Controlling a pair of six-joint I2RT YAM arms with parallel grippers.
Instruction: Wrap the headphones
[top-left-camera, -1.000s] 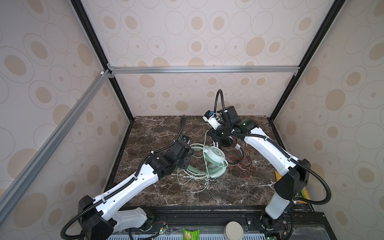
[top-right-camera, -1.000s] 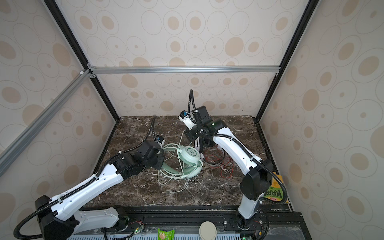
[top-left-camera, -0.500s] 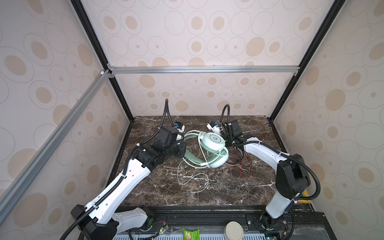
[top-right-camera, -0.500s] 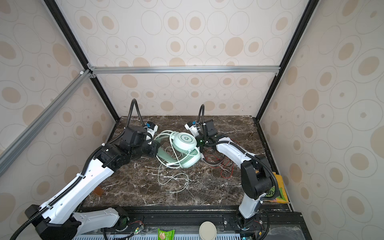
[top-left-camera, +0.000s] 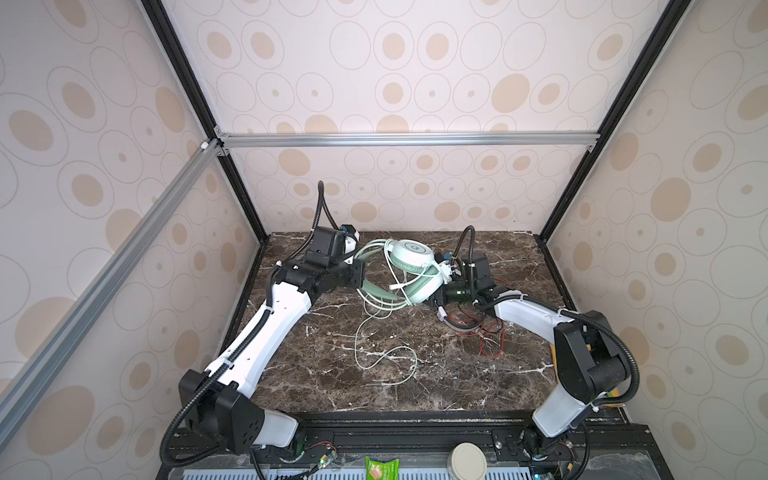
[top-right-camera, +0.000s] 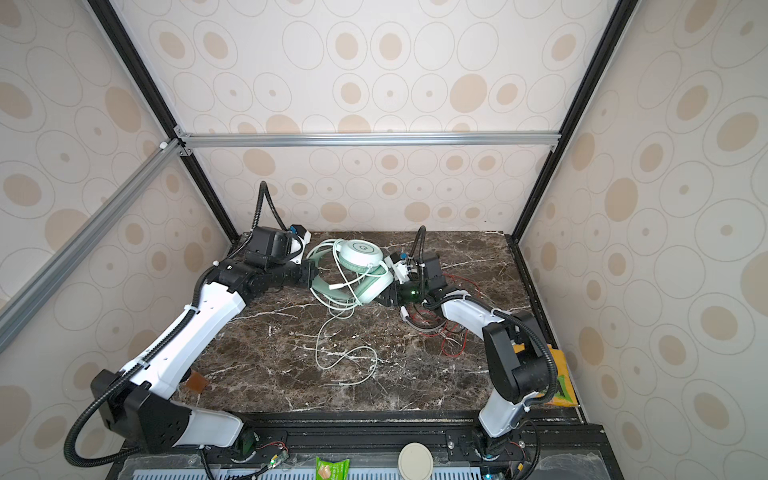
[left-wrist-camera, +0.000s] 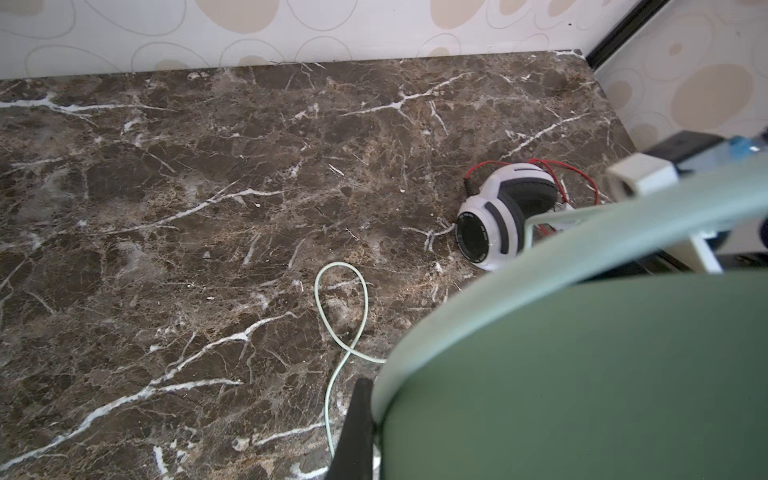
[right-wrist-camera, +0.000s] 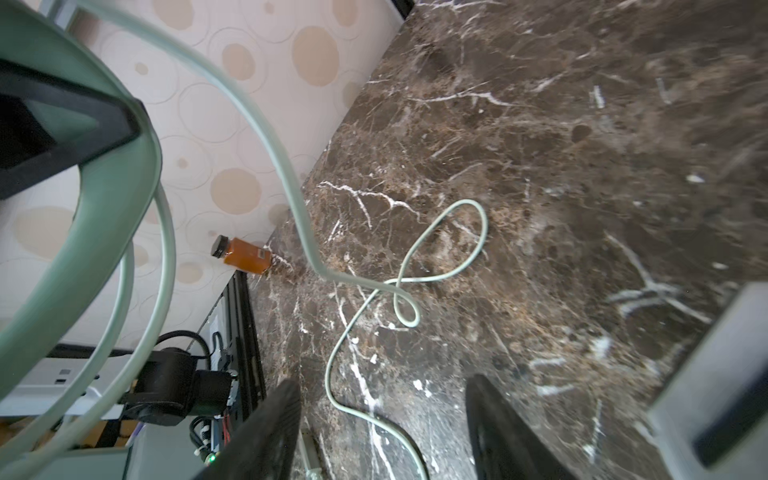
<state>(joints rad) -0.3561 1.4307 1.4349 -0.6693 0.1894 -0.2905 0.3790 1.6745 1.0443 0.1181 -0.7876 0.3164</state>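
Mint-green headset (top-left-camera: 411, 259) held up over far centre of desk (top-left-camera: 457, 374); left claw (top-left-camera: 358, 272) clamped on its headband. Right claw (right-wrist-camera: 380, 386) jaws apart. White headset (left-wrist-camera: 494, 216) lies right.

Marble tabletop (top-left-camera: 457, 374), amber jar (right-wrist-camera: 245, 255), green packet (top-left-camera: 381, 468), white lid (top-left-camera: 468, 461)
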